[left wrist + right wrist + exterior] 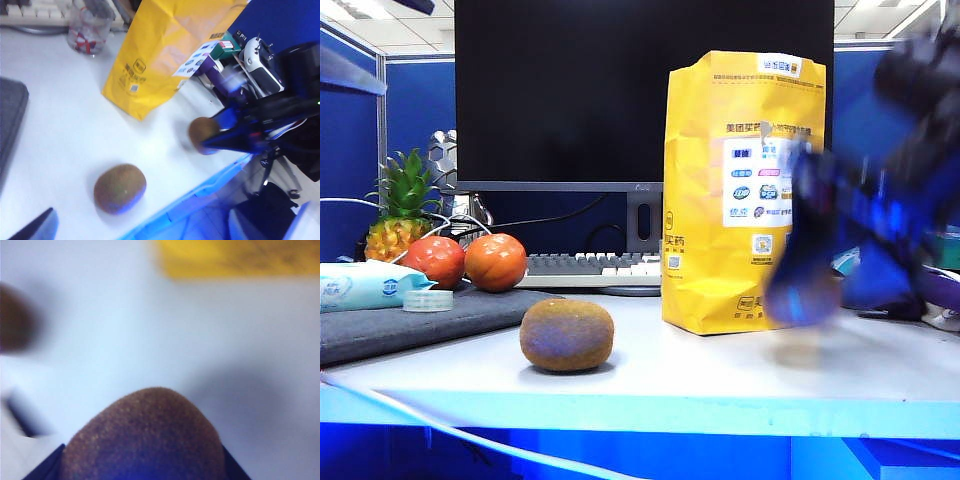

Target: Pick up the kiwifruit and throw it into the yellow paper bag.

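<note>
The kiwifruit is clamped in the right end effector, blurred, just beside the yellow bag on the white desk. Of the left end effector only a blue tip is seen; its state cannot be told. A second kiwifruit lies well left of the bag. Behind are a monitor, keyboard, two tomatoes, a pineapple and blue partitions.

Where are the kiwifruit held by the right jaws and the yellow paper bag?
kiwifruit (145,437): right wrist view, middle of its fuzzy skin.
yellow paper bag (695,200): exterior view, plain yellow front, left of the white panel.
</note>
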